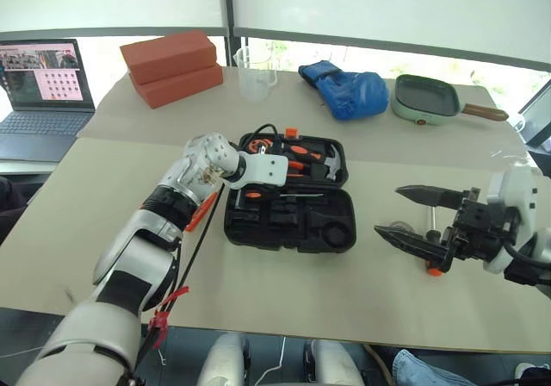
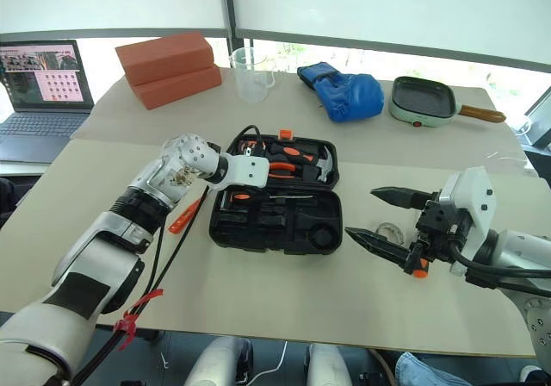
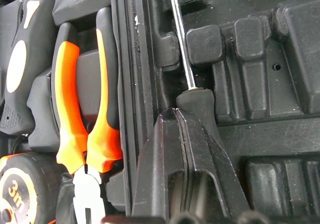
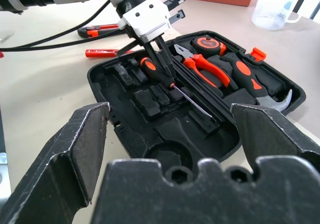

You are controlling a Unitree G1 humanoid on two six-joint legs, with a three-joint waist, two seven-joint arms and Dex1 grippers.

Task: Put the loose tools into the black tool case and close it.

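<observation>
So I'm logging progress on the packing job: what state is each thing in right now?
Tool case: open, lying flat on the table.
Left gripper: shut, holding nothing, against a screwdriver, over the case's slots.
Right gripper: open, holding nothing, beside the case.
Pliers: seated in the case.
Hammer: seated in the case.
Laptop: open, screen lit.
Measuring jug: upright, looks empty.
Frying pan: upright, empty.

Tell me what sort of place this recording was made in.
Probably a robot test room or lab rather than a workshop: a paper-covered table by big shaded windows holds unrelated props, namely red bricks, a blue boxing glove, a green frying pan and an open black tool case, with a laptop alongside.
</observation>
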